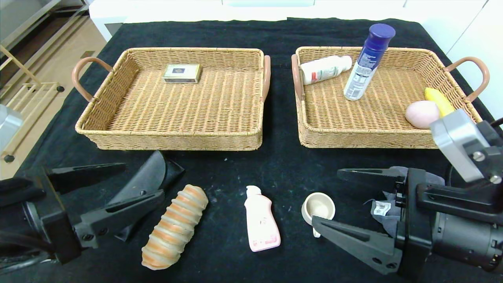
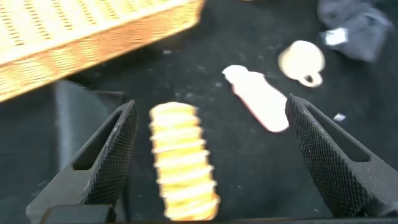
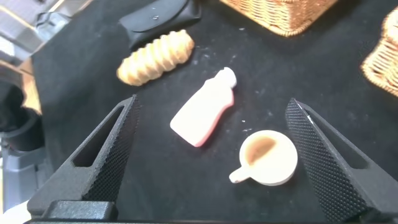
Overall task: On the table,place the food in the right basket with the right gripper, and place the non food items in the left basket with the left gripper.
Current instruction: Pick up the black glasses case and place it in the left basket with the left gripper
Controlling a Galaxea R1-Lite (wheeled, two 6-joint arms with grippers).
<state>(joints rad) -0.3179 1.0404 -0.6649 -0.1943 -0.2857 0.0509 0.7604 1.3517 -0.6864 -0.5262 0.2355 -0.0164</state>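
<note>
**Between spread fingers, nothing yet picked**

Ahead of the left gripper (image 1: pixel 106 196), whose fingers stand spread and empty, lies the ridged bread loaf (image 1: pixel 175 227), just beside its lower finger. The right gripper (image 1: pixel 346 206), likewise spread and empty, frames the small cup (image 1: pixel 318 207); the pink bottle (image 1: pixel 261 224) lies between both grippers. Both seem poised wide, probably so either can descend cleanly.

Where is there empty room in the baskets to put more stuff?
The left basket is nearly all bare; only a small box sits at its back. The right basket is bare in the middle and front, crowded by two bottles at the back and a pink egg and banana at its right side.
</note>
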